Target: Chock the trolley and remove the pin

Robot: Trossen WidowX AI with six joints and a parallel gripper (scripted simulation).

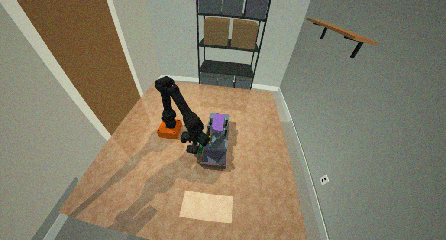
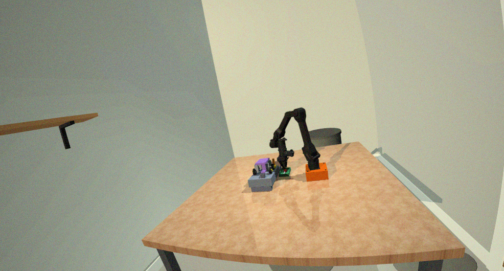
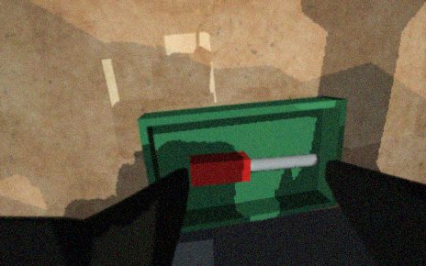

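Observation:
The stop pin, with a red head and a grey shaft, lies flat inside the green tray. My gripper is open and empty, its fingers apart above the tray with the pin in view between them. The purple trolley stands on the upper part of the grey ramp. A bit of the yellow chock shows beside the arm near the trolley's lower wheels. Whether it touches a wheel is too small to tell.
The arm's orange base stands on the wooden table, on the tray's other side from the ramp. The ramp's side is close beside the tray and the gripper. The arm arches above the table from its base.

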